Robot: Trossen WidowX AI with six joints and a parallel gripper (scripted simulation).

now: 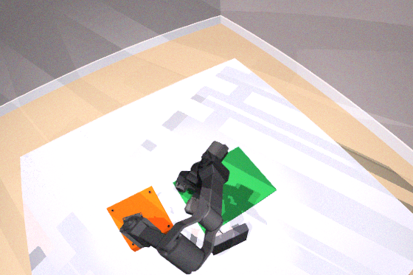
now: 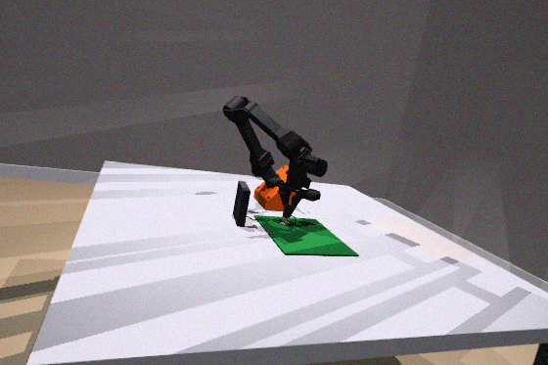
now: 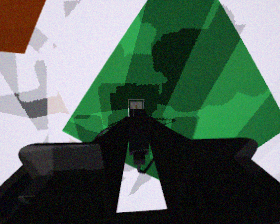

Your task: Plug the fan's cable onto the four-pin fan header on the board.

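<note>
The green board (image 1: pixel 258 184) (image 2: pixel 320 244) (image 3: pixel 241 110) lies flat on the table. The four-pin header (image 3: pixel 136 104) shows as a small pale-framed square near one corner of the board, just ahead of the fingertips. My gripper (image 2: pixel 286 219) (image 3: pixel 137 120) is shut on the dark plug (image 3: pixel 139 134), low over that corner. The plug's front end overlaps the near side of the header in the wrist view; how deep it sits is hidden. Thin dark cable strands (image 3: pixel 166 120) spread beside the fingertips. In the top view the arm hides the fingertips.
The fan (image 1: pixel 232 239) (image 2: pixel 241 204), a black slab, stands on edge beside the board. The orange base plate (image 1: pixel 141 203) (image 2: pixel 266 198) (image 3: pixel 13 25) lies under the arm's foot, on the board's other side. Patchy shadows cross the white table (image 1: pixel 110 157) (image 2: pixel 196 296).
</note>
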